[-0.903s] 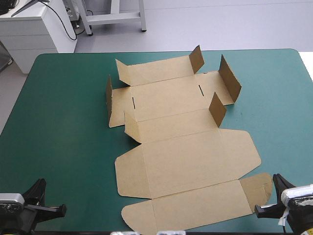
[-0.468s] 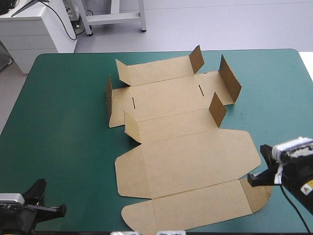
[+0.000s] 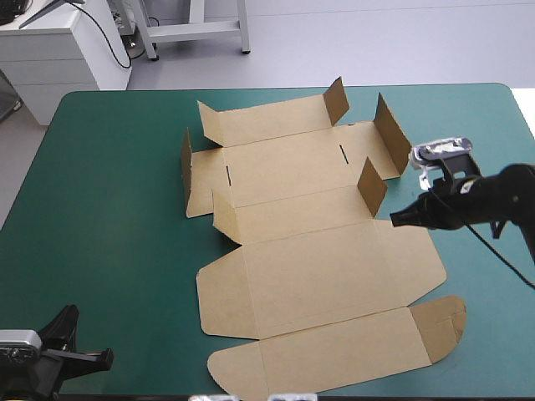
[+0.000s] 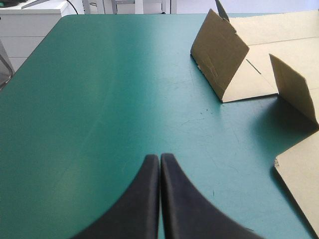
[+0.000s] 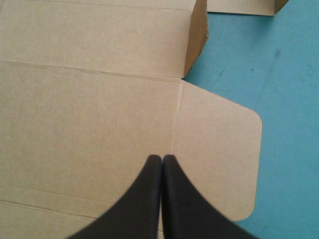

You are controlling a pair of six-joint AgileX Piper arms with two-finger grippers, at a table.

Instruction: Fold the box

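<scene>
The box [image 3: 318,251] lies unfolded on the middle of the table, a little toward the right side. Its far half has short raised flaps [image 3: 393,134] standing up at the corners, while its near half lies flat and reaches almost to the table's near edge. My wrist cameras cut most of it off. The right one gives me only flat brown panels, a crease and one upright flap, and the left one only the flaps along the box's left side.

My right gripper [image 3: 394,219] is over the box's right part, above the crease where the wide flat panel meets its rounded side flap [image 5: 219,154]. Its black fingers are pressed together in a point and grasp nothing. The tips do not touch the board.

My left gripper [image 4: 159,158] is clenched too and empty, over bare cover at the near left corner, well apart from the box. Most of that arm is out of the high view.

The teal-green cover [image 3: 109,209] gives wide open room left of the box, with narrower strips on the right and along the far edge.
</scene>
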